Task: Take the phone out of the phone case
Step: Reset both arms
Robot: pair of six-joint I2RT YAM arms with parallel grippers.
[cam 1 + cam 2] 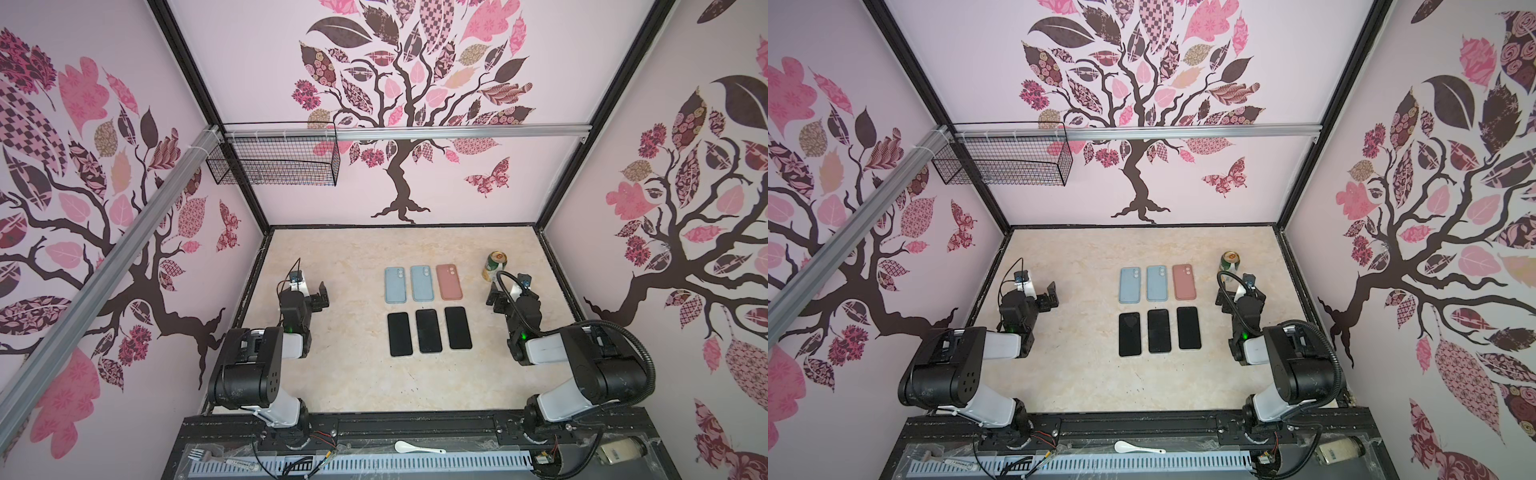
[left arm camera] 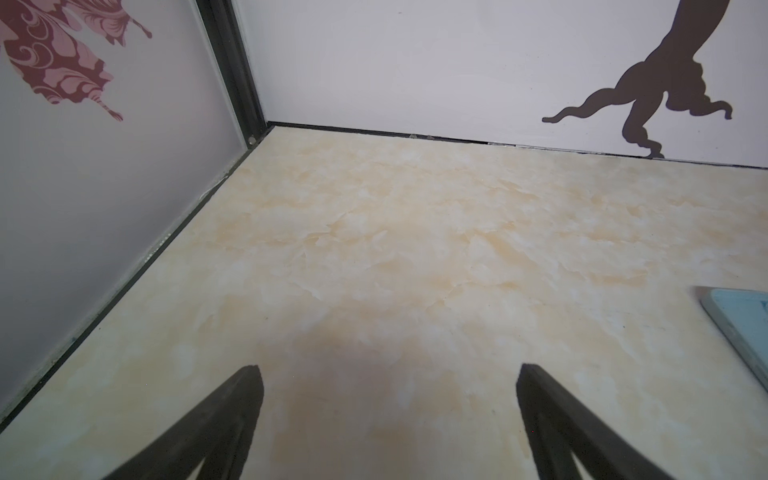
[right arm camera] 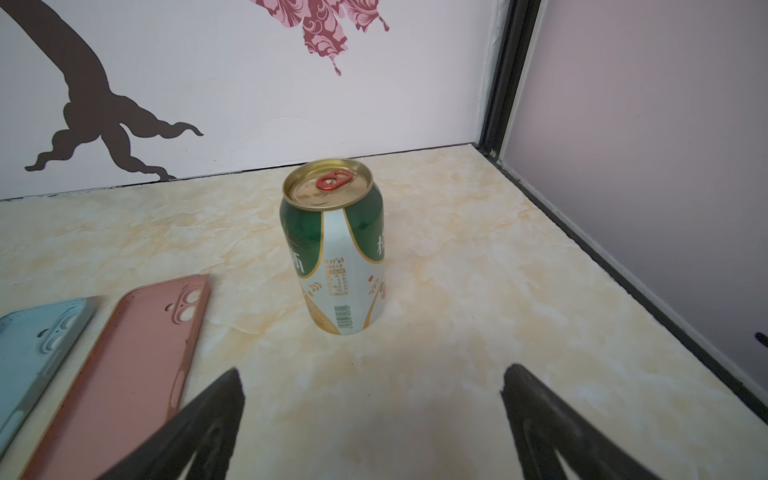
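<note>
Tabletop [image 1: 353, 374], phones [image 1: 428, 331] between left claw [image 2: 390, 372], right claw [image 3: 372, 370]

A cream marbled bench [image 1: 353, 374] with a smooth finish is shown. Matt plastic is seen on the pink rectangular phone case [image 3: 137, 353], a glossy face on the middle black flat phone [image 1: 429, 331], and shiny printed metal on the green-and-white drink can [image 3: 338, 257].

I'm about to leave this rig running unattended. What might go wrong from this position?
1. The can stands upright right in front of the open right gripper, beside the pink case; a swing toward the cases could tip it.
2. The pink case and the blue case next to it lie flat, close together, so a finger going for one may push the other.
3. Whether these cases are filled cannot be seen; a wrong pick would waste the grasp.
</note>
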